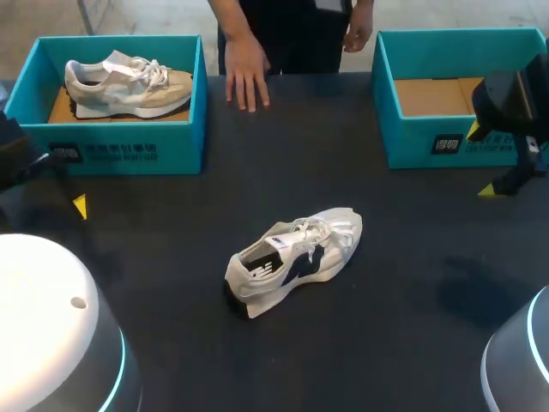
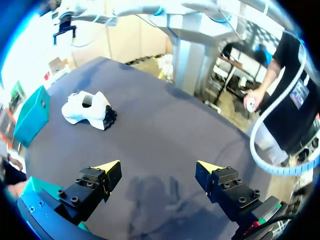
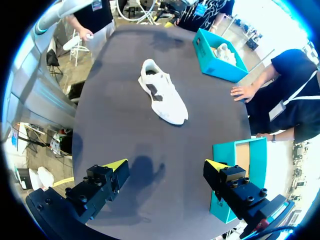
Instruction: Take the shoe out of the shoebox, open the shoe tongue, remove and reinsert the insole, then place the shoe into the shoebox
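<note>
The shoe (image 1: 294, 262) lies in the middle of the tabletop (image 1: 412, 283), outside both boxes, white with a dark side mark and loose laces. The head view looks down into its opening, and the left wrist view gives the whole shoe. The left shoebox (image 1: 129, 150) holds a second shoe (image 1: 129, 84). The right shoebox (image 1: 429, 142) shows a brown cardboard floor, and in the right wrist view it sits just beside one finger. A person's hand (image 1: 247, 73) rests flat on the tabletop between the boxes. The left end effector (image 2: 159, 166) and right end effector (image 3: 166, 164) both hang over bare tabletop, fingers spread wide, gripping nothing.
</note>
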